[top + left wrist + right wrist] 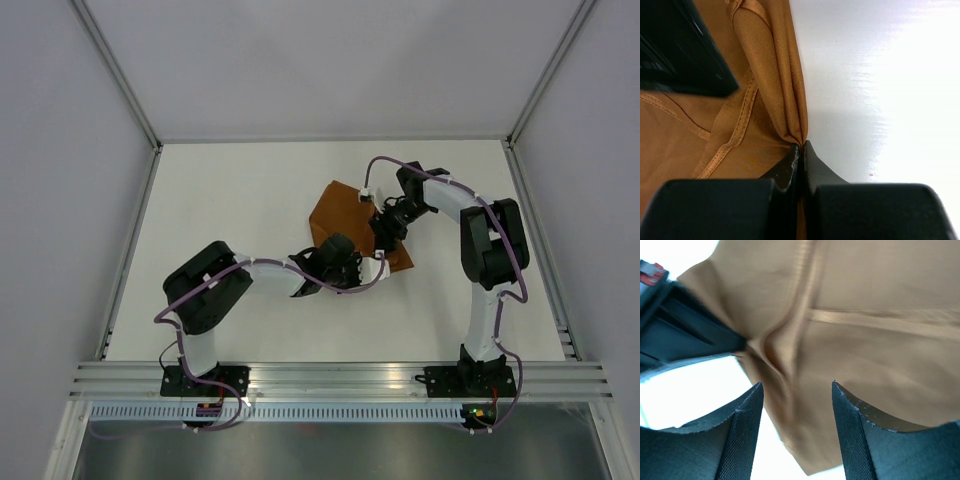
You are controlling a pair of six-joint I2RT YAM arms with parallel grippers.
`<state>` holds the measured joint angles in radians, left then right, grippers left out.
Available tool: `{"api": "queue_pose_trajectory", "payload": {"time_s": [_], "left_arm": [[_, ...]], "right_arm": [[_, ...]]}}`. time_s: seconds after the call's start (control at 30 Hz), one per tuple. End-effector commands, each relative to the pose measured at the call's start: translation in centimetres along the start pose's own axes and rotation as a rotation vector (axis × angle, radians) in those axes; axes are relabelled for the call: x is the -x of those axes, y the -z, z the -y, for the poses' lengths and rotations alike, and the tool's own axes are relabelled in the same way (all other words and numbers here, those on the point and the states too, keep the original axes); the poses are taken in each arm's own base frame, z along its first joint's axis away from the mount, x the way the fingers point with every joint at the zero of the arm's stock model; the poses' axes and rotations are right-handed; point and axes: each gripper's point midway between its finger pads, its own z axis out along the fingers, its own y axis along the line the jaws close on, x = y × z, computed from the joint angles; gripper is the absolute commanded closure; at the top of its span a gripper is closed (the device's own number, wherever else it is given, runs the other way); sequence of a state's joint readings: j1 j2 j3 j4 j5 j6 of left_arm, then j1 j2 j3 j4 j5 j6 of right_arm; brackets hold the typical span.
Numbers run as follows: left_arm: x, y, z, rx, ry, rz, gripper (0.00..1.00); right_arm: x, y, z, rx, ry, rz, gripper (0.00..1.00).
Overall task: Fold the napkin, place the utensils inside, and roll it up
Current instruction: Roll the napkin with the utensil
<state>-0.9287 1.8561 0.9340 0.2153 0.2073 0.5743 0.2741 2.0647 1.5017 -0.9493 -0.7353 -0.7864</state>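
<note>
The rust-orange napkin [335, 210] lies folded near the middle of the white table, its hemmed edges showing in both wrist views. My left gripper [352, 263] is at its near edge, and in the left wrist view it [801, 146] is shut on a bunched fold of the napkin [767, 75]. My right gripper [385, 233] hovers just above the cloth's right part. In the right wrist view it [796, 390] stands open over the napkin [875, 325] with nothing between its fingers. The utensils are out of view.
The white table [230, 220] is bounded by white walls with metal posts on the left, back and right. The two grippers work close together; the left gripper [685, 335] shows in the right wrist view, pinching the cloth's edge.
</note>
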Motion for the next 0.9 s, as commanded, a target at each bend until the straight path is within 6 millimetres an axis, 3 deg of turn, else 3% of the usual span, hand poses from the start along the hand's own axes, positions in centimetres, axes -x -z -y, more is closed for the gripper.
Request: {"api": "queue_pose_trajectory", "payload": {"time_s": [0.0, 0.27, 0.43, 0.63, 0.7, 0.73, 0.77, 0.8, 0.83, 0.87], "left_arm": [[-0.6, 0.4, 2.2, -0.097, 0.106, 0.006, 0.98], [-0.6, 2.1, 1.7, -0.172, 0.288, 0.076, 0.98], [-0.7, 2.7, 1.2, -0.275, 0.409, 0.081, 0.98], [-0.5, 2.8, 1.4, -0.402, 0.522, 0.069, 0.98], [-0.4, 2.6, 1.6, -0.443, 0.547, 0.072, 0.98], [-0.7, 2.6, 1.5, -0.451, 0.565, 0.069, 0.98], [-0.8, 2.5, 1.8, -0.474, 0.586, 0.067, 0.98], [-0.7, 2.5, 1.6, -0.482, 0.593, 0.073, 0.98], [-0.9, 2.6, 1.4, -0.489, 0.610, 0.068, 0.98], [-0.9, 2.6, 1.4, -0.503, 0.618, 0.074, 0.98]], "right_arm": [[1.7, 2.0, 1.4, -0.084, 0.032, 0.103, 0.37], [0.6, 5.1, 2.7, -0.165, 0.071, 0.226, 0.37], [0.4, 6.7, 1.3, -0.212, 0.198, 0.295, 0.36], [0.1, 6.8, -1.1, -0.265, 0.360, 0.327, 0.34], [-0.2, 5.9, -1.5, -0.301, 0.414, 0.320, 0.33], [0.8, 6.6, -1.7, -0.351, 0.479, 0.342, 0.32], [0.0, 5.1, -2.6, -0.339, 0.501, 0.325, 0.32], [-0.1, 4.9, -2.7, -0.368, 0.523, 0.319, 0.31], [1.0, 5.6, -2.9, -0.422, 0.589, 0.344, 0.30], [0.2, 4.3, -3.8, -0.409, 0.609, 0.327, 0.29]]}}
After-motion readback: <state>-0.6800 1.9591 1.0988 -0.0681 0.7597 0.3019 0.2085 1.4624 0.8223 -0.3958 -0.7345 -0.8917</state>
